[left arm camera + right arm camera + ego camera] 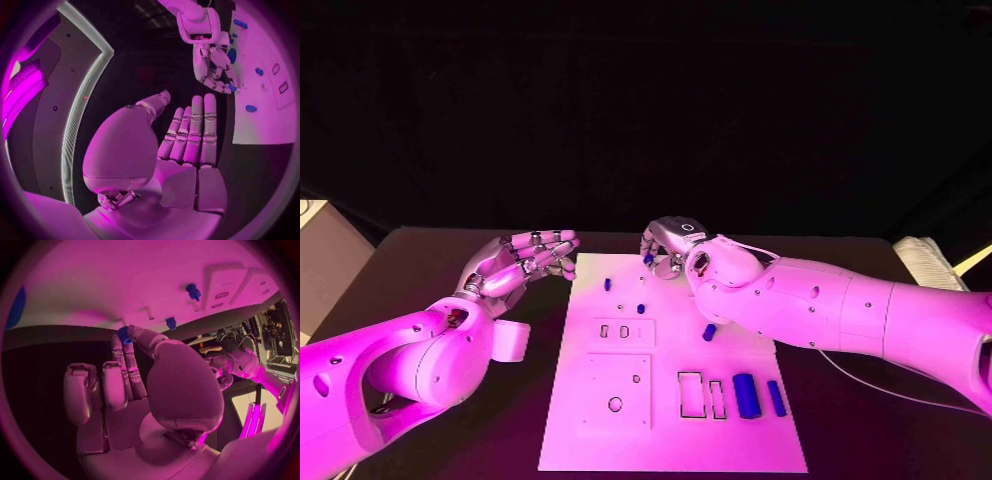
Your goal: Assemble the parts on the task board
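White rectangular task board (pixel 733 440) lies mid-table, with cut-out slots and holes. Five small blue parts on it: two long cylinders (pixel 746 395) near edge, three scattered short pieces (pixel 710 332). Right hand (pixel 672 245) pinches a small blue part (pixel 124 334) over the far edge. Left hand (pixel 524 262) beside the board, fingers straight, close together, holding nothing.

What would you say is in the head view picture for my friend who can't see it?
The right robot hand pinches a small blue part over the far edge of the white task board. The left robot hand hovers open beside the board, holding nothing. More blue parts lie on the board.
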